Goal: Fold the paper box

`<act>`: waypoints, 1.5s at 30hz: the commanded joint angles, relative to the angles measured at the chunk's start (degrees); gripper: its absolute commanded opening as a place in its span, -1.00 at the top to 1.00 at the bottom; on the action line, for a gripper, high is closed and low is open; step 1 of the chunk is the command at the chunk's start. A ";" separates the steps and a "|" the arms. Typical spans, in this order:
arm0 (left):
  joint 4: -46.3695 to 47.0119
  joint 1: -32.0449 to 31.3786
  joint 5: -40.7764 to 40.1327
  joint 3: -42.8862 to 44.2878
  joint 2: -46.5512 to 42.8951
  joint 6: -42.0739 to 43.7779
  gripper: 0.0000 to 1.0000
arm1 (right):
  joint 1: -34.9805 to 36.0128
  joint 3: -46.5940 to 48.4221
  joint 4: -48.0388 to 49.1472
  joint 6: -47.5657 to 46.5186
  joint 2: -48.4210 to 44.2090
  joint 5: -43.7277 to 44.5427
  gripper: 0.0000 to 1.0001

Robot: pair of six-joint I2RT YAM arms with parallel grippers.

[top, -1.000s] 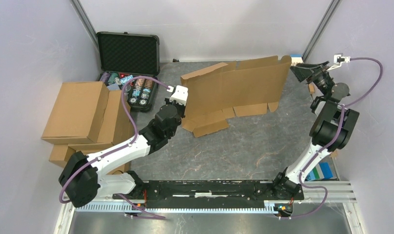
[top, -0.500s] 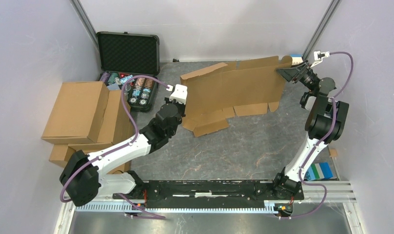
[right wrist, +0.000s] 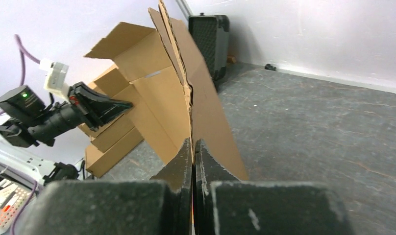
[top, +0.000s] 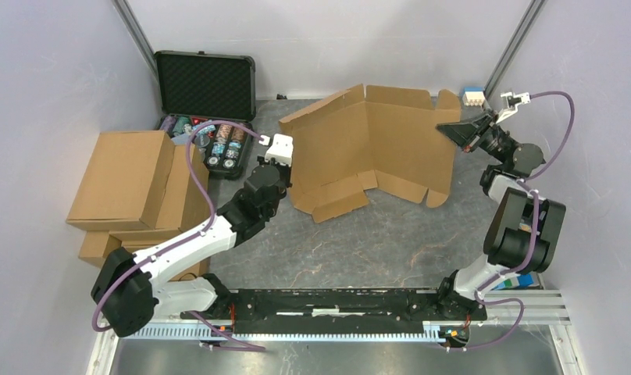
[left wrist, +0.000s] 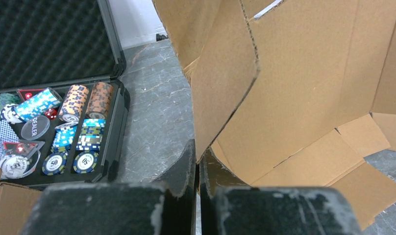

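Note:
The paper box [top: 367,144] is a brown die-cut cardboard sheet with flaps, held up off the table at a lean between my two arms. My left gripper [top: 287,166] is shut on its left edge; in the left wrist view the gripper [left wrist: 196,149] pinches a corner of the cardboard [left wrist: 304,88]. My right gripper [top: 445,129] is shut on the sheet's right edge. The right wrist view shows the gripper [right wrist: 193,144] clamped on the thin edge of the sheet [right wrist: 206,107], which rises straight ahead of it.
An open black foam-lined case [top: 207,86] with poker chips [left wrist: 78,103] lies at the back left. A pile of brown cartons [top: 133,187] stands along the left wall. A small blue and white object [top: 474,95] sits in the back right corner. Walls close in both sides.
My right gripper moved left to the sheet's right edge and shut on it. The sheet still leans and is about as wide as before. The left gripper kept its grip.

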 commanded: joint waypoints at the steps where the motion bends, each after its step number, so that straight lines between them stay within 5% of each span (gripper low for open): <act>1: -3.35 0.09 1.03 2.69 -2.22 -3.17 0.95 | 1.49 -3.74 27.38 6.70 -6.44 4.43 1.00; 6: -7.63 1.49 3.08 4.84 -4.02 -6.23 0.94 | 1.64 -5.16 24.87 11.93 -13.03 5.49 1.00; 10: -11.07 5.67 9.19 6.19 -5.17 -10.53 0.94 | 1.62 -6.27 7.42 3.78 -19.41 6.81 1.00; 13: -12.05 7.57 12.14 6.69 -6.15 -11.97 0.94 | 1.59 -5.58 -29.09 -19.17 -26.74 10.90 1.00; 15: -12.53 8.19 12.24 6.97 -6.54 -12.12 0.94 | 1.84 -0.80 -62.27 -39.33 -31.38 22.58 1.00; 17: -14.72 9.18 13.60 8.52 -6.11 -12.98 0.94 | 2.56 1.45 -78.12 -47.37 -34.02 32.89 1.00; 29: -22.09 11.25 19.11 13.54 -2.64 -16.06 0.95 | 2.75 -11.18 -86.74 -41.27 -41.90 44.72 1.00; 36: -16.87 11.29 18.58 8.40 -2.02 -16.54 0.96 | 3.42 -21.87 -78.09 -40.29 -48.50 46.44 0.83; 37: -16.45 11.29 18.30 7.66 -1.80 -16.66 0.95 | 3.64 -22.54 -77.86 -40.70 -48.52 46.35 0.76; 41: -10.71 11.42 16.67 3.60 -2.66 -17.81 0.96 | 6.14 -24.00 -79.52 -45.66 -49.00 44.81 -0.22; 45: -6.02 11.42 16.41 0.60 -4.19 -16.46 0.95 | 12.08 -25.87 -84.09 -49.93 -54.42 52.85 -0.47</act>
